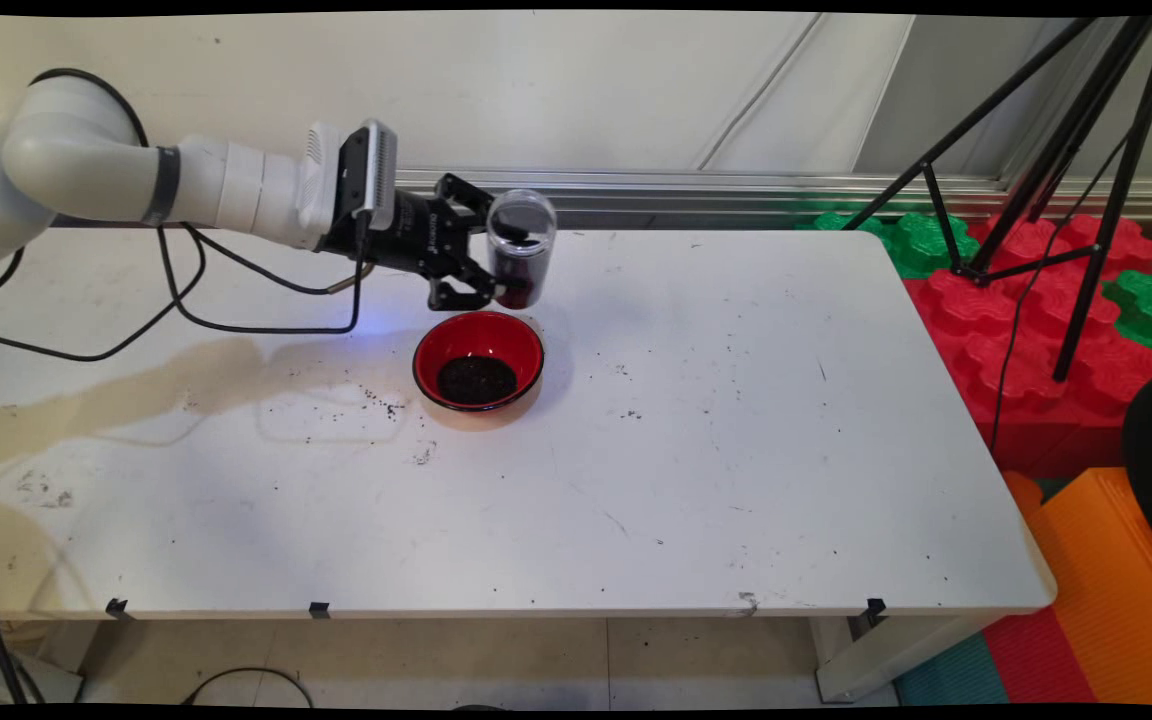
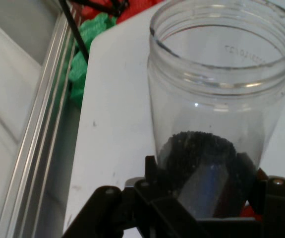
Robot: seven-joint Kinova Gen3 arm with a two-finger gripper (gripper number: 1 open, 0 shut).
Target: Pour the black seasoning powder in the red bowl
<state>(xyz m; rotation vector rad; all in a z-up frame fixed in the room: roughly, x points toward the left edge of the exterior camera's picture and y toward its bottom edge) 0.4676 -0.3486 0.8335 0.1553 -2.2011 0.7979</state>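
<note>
Red bowl (image 1: 478, 360) of dark grains sitting nearest, gripper (image 1: 496, 262) clamped on clear jar (image 1: 521, 248) just beyond and above it; risk of grains spilling onto table (image 1: 736, 450) if tilted.

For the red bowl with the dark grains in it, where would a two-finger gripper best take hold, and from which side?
Grip the red bowl by its rim, one finger inside and one outside, coming straight down from above. It stands upright and open, its wall looks too wide to span, and the dark grains lie low in the middle, leaving the rim bare. The near or right rim seems freest, since the gripper holding the clear jar hangs behind it.
</note>
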